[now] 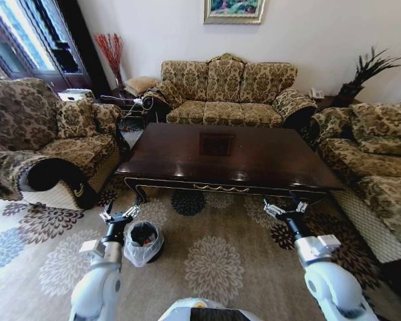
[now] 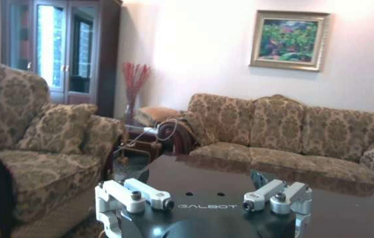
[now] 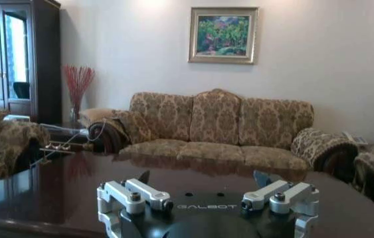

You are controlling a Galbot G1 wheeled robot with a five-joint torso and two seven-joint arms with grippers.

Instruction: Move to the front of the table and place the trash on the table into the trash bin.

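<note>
Mahogany table [image 1: 254, 157] bare; bin [image 1: 142, 242] by its left front corner. Both grippers [image 1: 118, 215] [image 1: 285, 207] spread, empty. Probably done; confirm.

Open carpet [image 1: 214, 261] before the table [image 1: 234, 157]; sofas [image 1: 377, 154] flanking both ends.

My left gripper [image 1: 119, 215] and right gripper [image 1: 283, 208] hover with fingers spread, both short of the table [image 1: 187, 175] edge.

Floral sofas [image 1: 226, 90] ring a patterned carpet [image 1: 214, 261] beneath a framed painting [image 1: 233, 10].
</note>
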